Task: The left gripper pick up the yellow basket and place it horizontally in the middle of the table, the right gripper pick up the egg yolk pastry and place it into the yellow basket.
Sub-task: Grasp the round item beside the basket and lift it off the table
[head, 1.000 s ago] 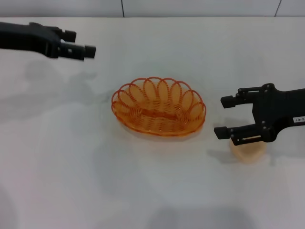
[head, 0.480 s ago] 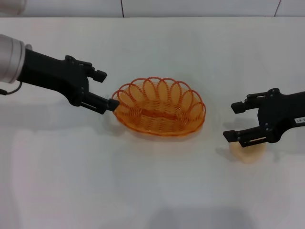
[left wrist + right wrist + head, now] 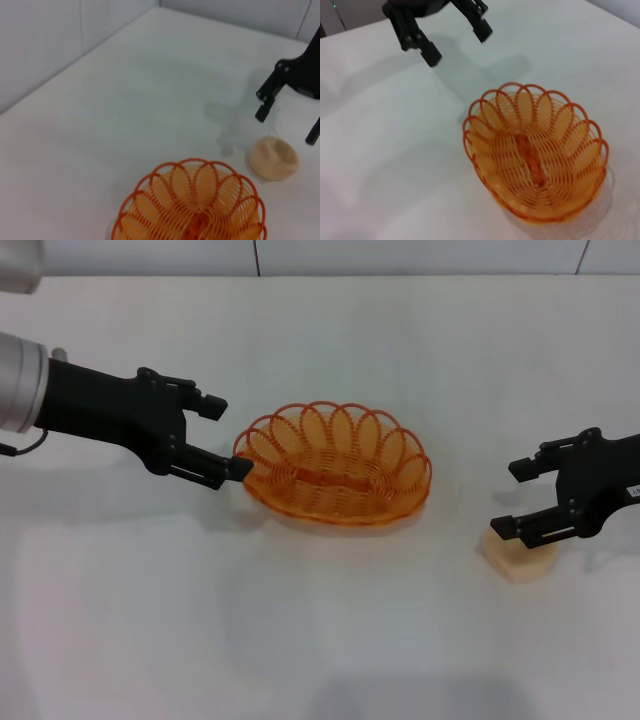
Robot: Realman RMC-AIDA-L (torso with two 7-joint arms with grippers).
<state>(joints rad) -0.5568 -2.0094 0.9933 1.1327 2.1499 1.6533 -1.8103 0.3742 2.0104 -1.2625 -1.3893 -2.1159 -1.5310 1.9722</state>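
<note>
**Both grippers open, basket and pastry on the table**

We see the table (image 3: 330, 640) carrying the yellow basket (image 3: 333, 464) upright near its middle. Our left gripper (image 3: 228, 437) sits at the basket's left end, jaws spread, nothing held. Toward the table's right edge, our right gripper (image 3: 516, 497) hangs spread above the egg yolk pastry (image 3: 520, 555).
</note>
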